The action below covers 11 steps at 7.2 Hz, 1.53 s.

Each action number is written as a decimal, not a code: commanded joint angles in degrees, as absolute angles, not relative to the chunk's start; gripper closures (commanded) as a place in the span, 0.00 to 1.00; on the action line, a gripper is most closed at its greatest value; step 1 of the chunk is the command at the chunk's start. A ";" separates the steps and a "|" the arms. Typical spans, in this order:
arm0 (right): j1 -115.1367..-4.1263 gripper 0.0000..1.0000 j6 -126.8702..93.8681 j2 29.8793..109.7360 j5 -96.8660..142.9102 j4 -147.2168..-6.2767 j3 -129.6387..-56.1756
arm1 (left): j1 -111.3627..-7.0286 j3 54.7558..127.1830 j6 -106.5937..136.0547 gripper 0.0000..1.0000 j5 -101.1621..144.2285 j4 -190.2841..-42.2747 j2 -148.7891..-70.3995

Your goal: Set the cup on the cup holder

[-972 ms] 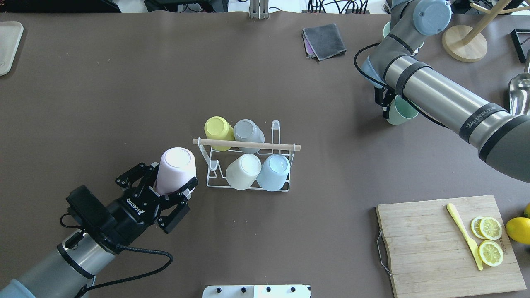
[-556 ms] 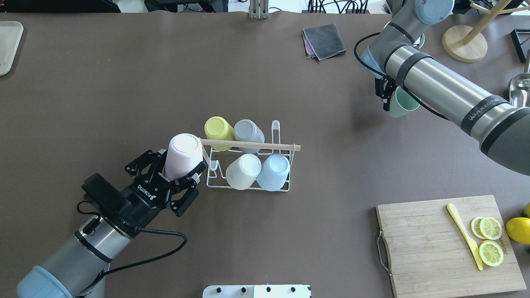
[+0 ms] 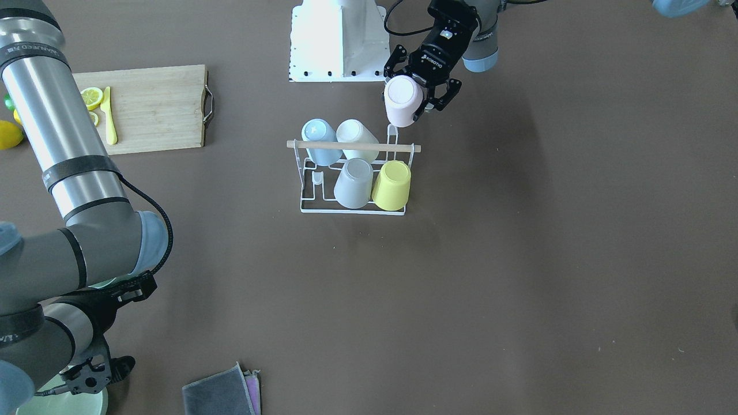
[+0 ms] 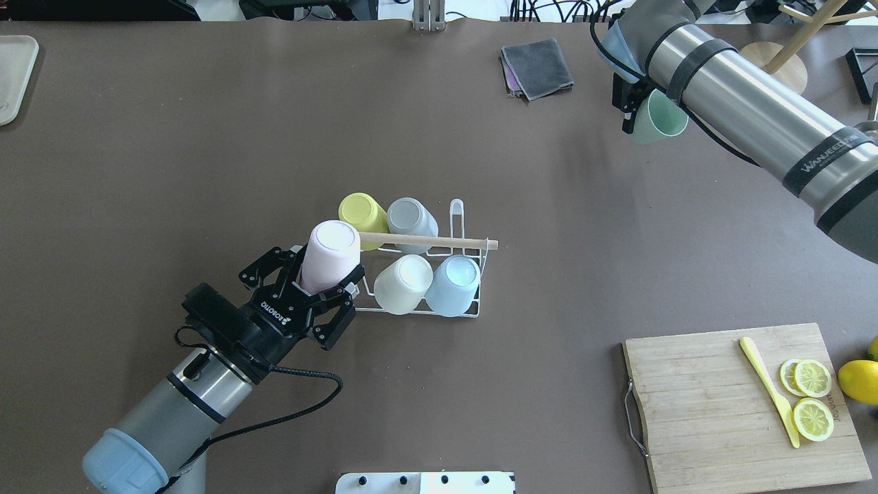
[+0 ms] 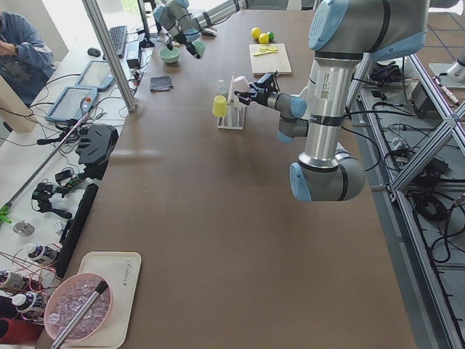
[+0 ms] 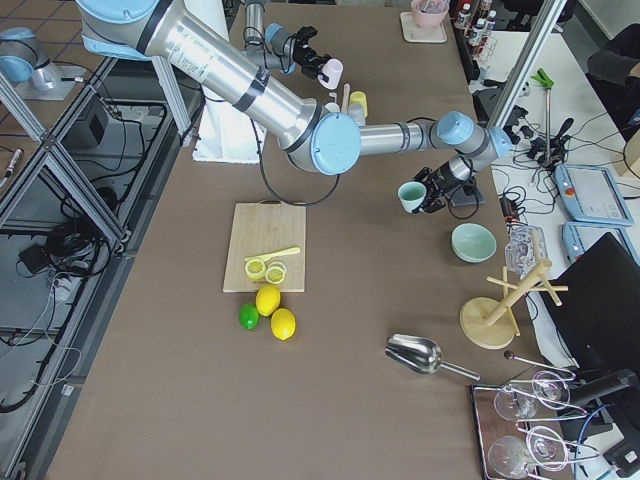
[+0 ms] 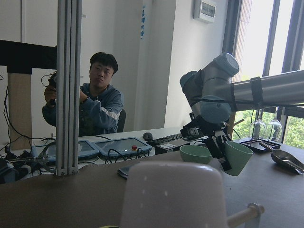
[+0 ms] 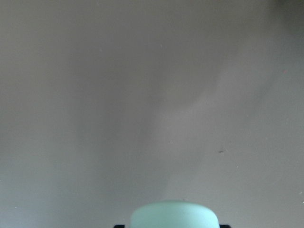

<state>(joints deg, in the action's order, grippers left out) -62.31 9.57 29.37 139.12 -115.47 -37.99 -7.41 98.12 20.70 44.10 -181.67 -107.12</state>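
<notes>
The cup holder, a white wire rack (image 4: 457, 213) with a wooden rod (image 4: 425, 241) across its top, stands mid-table. It holds several upturned cups: yellow, grey, cream and light blue. It also shows in the front view (image 3: 351, 211). My left gripper (image 4: 328, 280) is shut on a pink cup (image 4: 330, 254), held bottom-up over the rack's left end and covering the rod's tip. The pink cup also shows in the front view (image 3: 402, 106) and the left wrist view (image 7: 173, 194). My right gripper (image 4: 630, 110) is shut on a mint green cup (image 4: 660, 118), held in the air far right of the rack.
A cutting board (image 4: 713, 412) with lemon slices and a yellow knife lies front right. A grey cloth (image 4: 537, 66) and a wooden stand base (image 4: 768, 68) are at the back. A green bowl (image 6: 472, 242) sits near the right gripper. A tray (image 4: 14, 75) is at the back left.
My left gripper carried the pink cup right and back, from beside the rack to over its left end. My right arm carried the green cup farther back.
</notes>
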 commanded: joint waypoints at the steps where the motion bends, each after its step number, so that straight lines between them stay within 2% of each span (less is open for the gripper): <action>1: -63.63 1.00 3.28 30.23 138.78 -103.69 -40.25 | -7.56 97.38 20.74 0.84 43.86 -181.67 -107.23; 4: -63.63 1.00 -4.27 30.06 135.80 -89.79 -40.69 | -7.38 95.55 21.00 0.84 43.77 -181.67 -108.63; 6: -63.98 1.00 -13.40 30.76 135.36 -75.74 -41.48 | -7.38 94.49 22.66 0.83 43.77 -181.58 -109.25; 8: -63.90 1.00 -21.93 33.99 132.20 -66.84 -47.25 | -7.47 94.22 22.85 0.83 43.68 -181.67 -109.34; 10: -63.55 1.00 -30.46 39.26 130.09 -58.85 -56.29 | -7.56 93.61 22.94 0.83 43.68 -181.67 -109.60; 11: -63.02 1.00 -33.37 41.20 127.55 -50.97 -57.21 | -7.65 92.99 22.94 0.83 43.68 -181.67 -109.95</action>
